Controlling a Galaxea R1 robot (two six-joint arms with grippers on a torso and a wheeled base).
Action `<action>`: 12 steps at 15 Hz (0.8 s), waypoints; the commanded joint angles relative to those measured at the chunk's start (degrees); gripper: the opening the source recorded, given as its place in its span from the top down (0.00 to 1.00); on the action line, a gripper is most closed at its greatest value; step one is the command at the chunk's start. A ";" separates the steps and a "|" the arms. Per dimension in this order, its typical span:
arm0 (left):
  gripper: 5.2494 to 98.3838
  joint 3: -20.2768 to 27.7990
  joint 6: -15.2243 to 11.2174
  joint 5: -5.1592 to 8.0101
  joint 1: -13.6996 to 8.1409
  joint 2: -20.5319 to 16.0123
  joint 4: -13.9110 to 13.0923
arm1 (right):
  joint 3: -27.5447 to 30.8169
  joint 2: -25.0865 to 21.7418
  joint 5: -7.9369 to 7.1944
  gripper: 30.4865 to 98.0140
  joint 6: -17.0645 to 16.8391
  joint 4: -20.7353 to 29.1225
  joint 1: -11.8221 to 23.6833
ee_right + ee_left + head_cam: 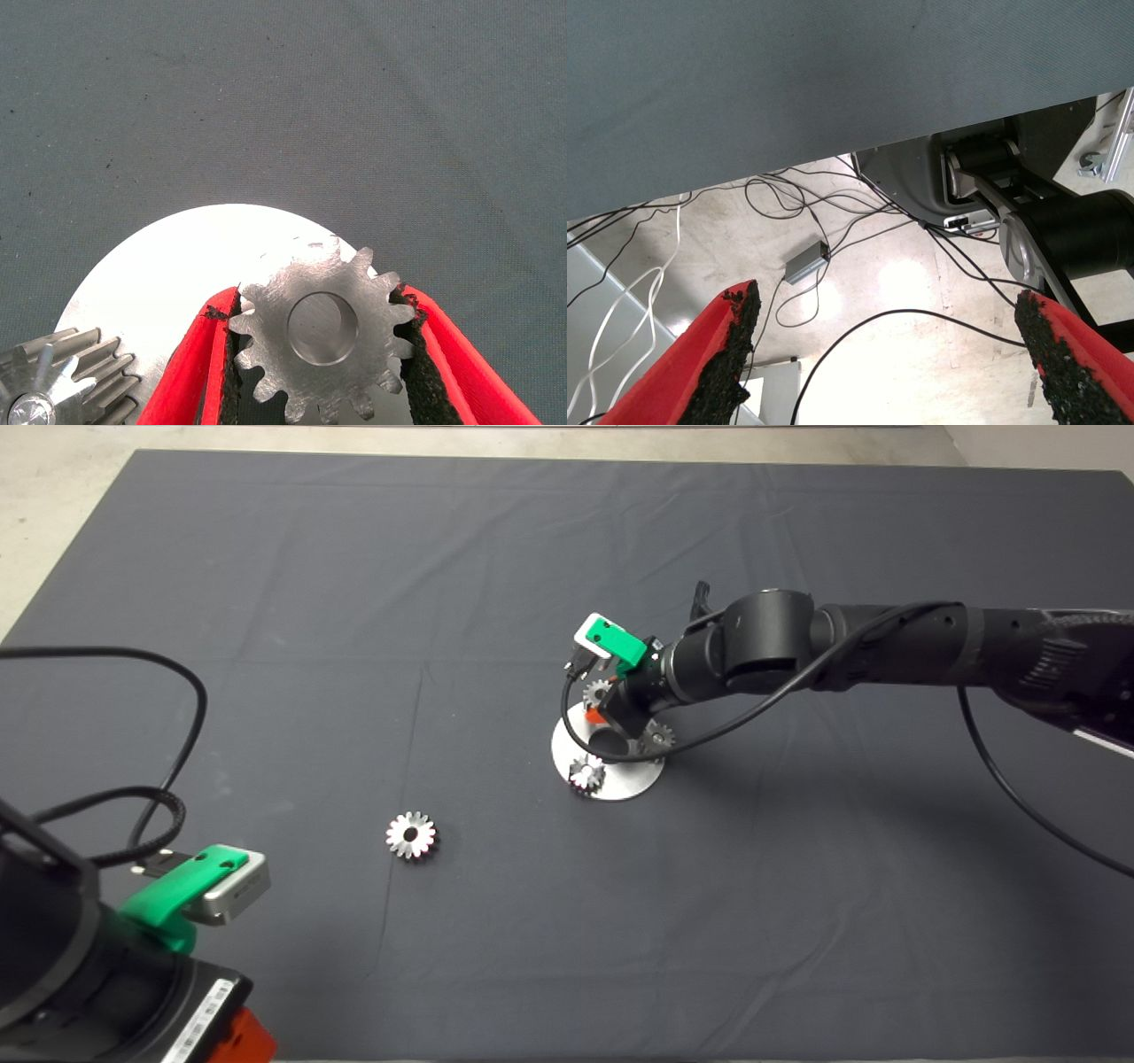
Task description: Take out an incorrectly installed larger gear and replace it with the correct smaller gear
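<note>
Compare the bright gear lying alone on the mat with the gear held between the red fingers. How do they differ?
1. The larger gear lies free on the mat, apart from the round plate; the smaller gear sits over that plate, gripped by the right gripper.
2. The larger gear has long pointed teeth; the smaller gear has short blunt ones.
Both are metal spur gears with a round centre.

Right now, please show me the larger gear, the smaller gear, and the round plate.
larger gear (411,835), head view, toothed face.
smaller gear (322,341), right wrist view, flat face near its hole.
round plate (190,270), right wrist view, bare surface.
</note>
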 commanded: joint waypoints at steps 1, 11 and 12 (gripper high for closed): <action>0.27 -0.17 -0.22 0.81 -0.02 -0.19 -0.59 | -0.10 -0.28 -0.50 0.88 0.57 -2.71 1.40; 0.27 -0.17 -0.22 0.81 0.68 -0.10 -0.59 | -0.18 -0.28 0.63 0.88 1.96 -2.71 2.10; 0.27 -0.17 -0.22 0.81 0.68 -0.10 -0.59 | -0.18 -0.28 0.88 0.88 2.51 -2.71 2.45</action>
